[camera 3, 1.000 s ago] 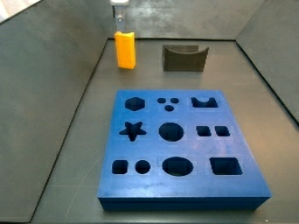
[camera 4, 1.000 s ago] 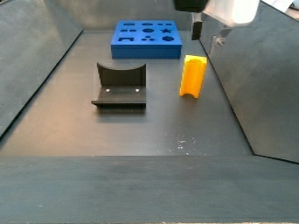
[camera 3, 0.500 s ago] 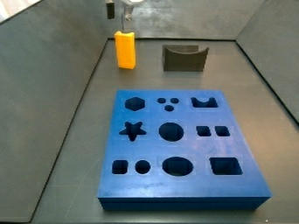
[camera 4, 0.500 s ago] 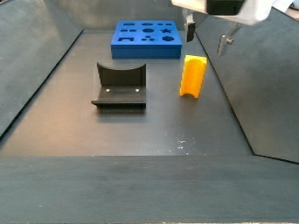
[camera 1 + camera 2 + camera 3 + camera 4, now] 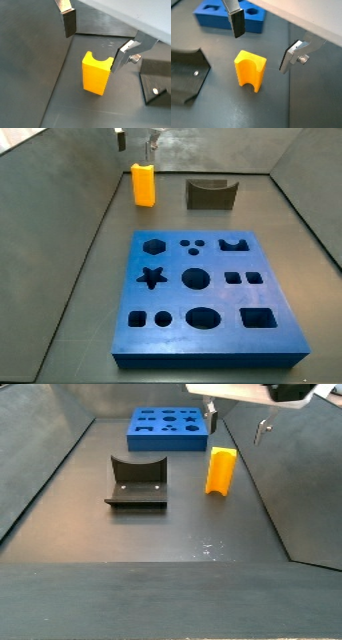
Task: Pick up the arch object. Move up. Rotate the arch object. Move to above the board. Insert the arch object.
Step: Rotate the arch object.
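Above the arch [image 5: 142, 184], at the far left of the floor in a side view, the gripper [image 5: 136, 141] hangs with its fingers spread wide and nothing between them. Both wrist views show the gripper [image 5: 95, 38] [image 5: 262, 41] from above: one silver finger with a dark pad [image 5: 69, 21] on one side of the arch [image 5: 95, 73], the other finger [image 5: 124, 56] on the opposite side, and neither one touching it. The arch [image 5: 250, 70] stands upright on the dark floor, its curved notch facing sideways, free of any grip.

From the other side camera, the arch [image 5: 219, 471] stands right of the fixture [image 5: 136, 482], a dark bracket on a base plate, with a clear gap between them. The gripper [image 5: 237, 424] is above and just behind the arch, its fingertips higher than the arch's top. The board [image 5: 168, 430] lies farther back, flat on the floor, well apart from the arch.

In the view along the board, the board [image 5: 206, 301] fills the near half of the floor, with its dark cut-outs showing: hexagon, small circles, arch notch, star, larger circles, squares. The fixture [image 5: 210, 194] stands beyond it, to the right of the arch. A wrist view catches the board's [image 5: 211, 15] blue corner beyond the near finger [image 5: 236, 21], and the fixture [image 5: 187, 75] beside the arch.

No brand, label or writing can be read on anything.
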Controlling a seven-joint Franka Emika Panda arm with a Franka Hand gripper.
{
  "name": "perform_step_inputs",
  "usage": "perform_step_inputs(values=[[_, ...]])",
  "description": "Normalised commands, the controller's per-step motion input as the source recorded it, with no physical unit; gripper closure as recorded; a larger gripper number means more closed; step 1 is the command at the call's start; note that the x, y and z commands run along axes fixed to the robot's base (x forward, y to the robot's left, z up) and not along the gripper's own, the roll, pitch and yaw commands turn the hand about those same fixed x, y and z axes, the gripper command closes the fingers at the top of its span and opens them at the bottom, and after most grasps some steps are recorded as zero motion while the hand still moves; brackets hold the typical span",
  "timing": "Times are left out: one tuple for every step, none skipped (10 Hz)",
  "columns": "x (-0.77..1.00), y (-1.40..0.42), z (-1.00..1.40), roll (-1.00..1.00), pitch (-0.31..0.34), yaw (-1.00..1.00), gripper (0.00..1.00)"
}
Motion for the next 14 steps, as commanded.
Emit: perform_step_inputs(values=[[0.05,-0.01,-0.04,0.0,-0.019,1.0,0.0],[0.04,-0.01,-0.04,0.0,-0.022,1.0,0.0],[0.04,-0.01,-0.04,0.0,-0.025,1.0,0.0],[0.04,-0.01,-0.04,0.0,-0.028,1.0,0.0],[0.04,-0.01,-0.04,0.0,-0.035,1.0,0.0],[0.04,-0.01,-0.04,0.01,-0.045,0.99,0.0],[0.04,-0.01,-0.04,0.01,-0.045,0.73,0.0],[0.04,-0.01,-0.04,0.01,-0.044,0.49,0.0],[0.04,-0.01,-0.04,0.01,-0.041,0.26,0.0],[0.0,0.0,-1.0,0.0,0.0,0.0,0.0],[0.0,0.0,-1.0,0.0,-0.004,-0.05,0.0],[0.02,0.0,-1.0,0.0,-0.022,-0.05,0.0],[0.02,0.0,-1.0,-0.01,-0.028,-0.04,0.0],[0.02,0.0,-0.96,-0.01,-0.038,-0.03,0.0]])
